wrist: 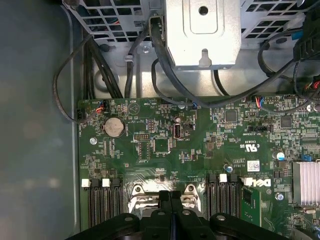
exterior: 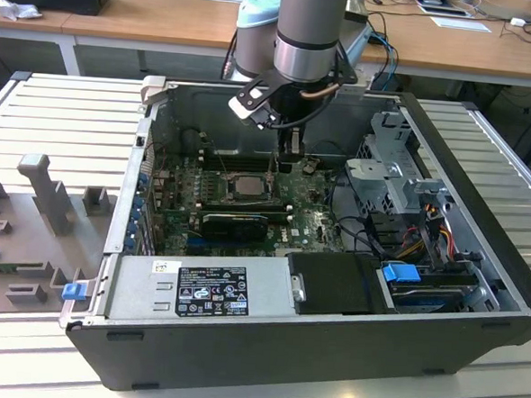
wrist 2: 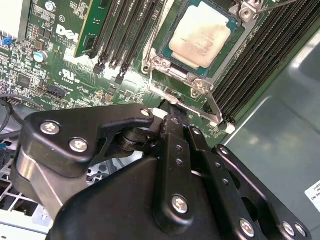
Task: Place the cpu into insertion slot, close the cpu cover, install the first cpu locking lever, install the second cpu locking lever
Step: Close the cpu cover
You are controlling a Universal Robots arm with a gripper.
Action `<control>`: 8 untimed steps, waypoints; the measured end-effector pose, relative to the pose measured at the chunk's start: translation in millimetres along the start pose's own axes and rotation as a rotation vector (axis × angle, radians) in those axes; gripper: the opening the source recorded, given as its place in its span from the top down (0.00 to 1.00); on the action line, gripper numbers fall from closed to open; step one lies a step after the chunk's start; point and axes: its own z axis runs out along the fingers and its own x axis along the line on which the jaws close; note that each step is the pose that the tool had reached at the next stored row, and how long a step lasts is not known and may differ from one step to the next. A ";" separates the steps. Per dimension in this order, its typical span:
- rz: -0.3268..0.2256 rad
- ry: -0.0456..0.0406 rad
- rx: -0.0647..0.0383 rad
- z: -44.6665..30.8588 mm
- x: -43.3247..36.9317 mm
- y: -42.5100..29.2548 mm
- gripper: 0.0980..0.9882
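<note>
You are holding the gripper (wrist 2: 170, 106), fingers pressed together and empty, right at a locking lever (wrist 2: 196, 109) beside the cover (wrist 2: 159, 64); the chip (wrist 2: 200, 37) is sitting framed by it, midway across the board (wrist 2: 65, 75). Pushing squarely on the lever's end is likely avoiding slips.

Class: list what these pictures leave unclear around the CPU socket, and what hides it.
Second wrist view: cpu and cpu cover cut off by the picture's edge; the gripper hides the motherboard beside them.
First wrist view: the gripper covers the socket.
Exterior view: cover latching too small to judge.
</note>
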 end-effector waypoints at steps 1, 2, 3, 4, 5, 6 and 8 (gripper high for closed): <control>0.000 0.0001 0.000 0.0 0.0 -0.5 0.99; 0.000 0.0000 0.000 0.0 0.0 -1.3 0.99; 0.000 0.0001 0.000 0.0 -0.1 -1.9 0.99; 0.000 0.0000 0.000 0.0 -0.1 -2.1 0.99; 0.000 0.0000 0.000 -0.1 -0.1 -2.3 0.99; 0.000 0.0000 0.000 -0.1 -0.1 -2.7 0.99; 0.000 0.0001 0.000 -0.1 -0.1 -3.1 0.99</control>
